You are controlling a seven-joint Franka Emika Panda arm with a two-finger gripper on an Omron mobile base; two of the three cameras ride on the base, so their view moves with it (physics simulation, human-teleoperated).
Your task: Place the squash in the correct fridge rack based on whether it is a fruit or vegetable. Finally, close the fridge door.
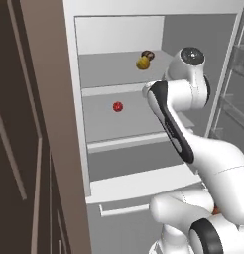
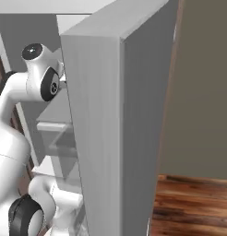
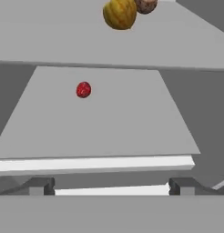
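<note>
Now squash (image 1: 142,63) on fridge rack (image 1: 106,69), no clear long axis

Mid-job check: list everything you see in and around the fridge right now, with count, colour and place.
squash: one, yellow with an olive patch, on the upper fridge rack, beside the brown ball
brown ball: one, dark brown, upper rack, just behind the squash
red ball: one, red, alone on the lower shelf
fridge door: one, silver-grey, standing open at the right
cabinet: dark brown, left of the fridge
wood floor: brown, beyond the door
arm: one, white with dark joints, in front of the shelves
hand: open, holding nothing, facing the lower shelf
</note>
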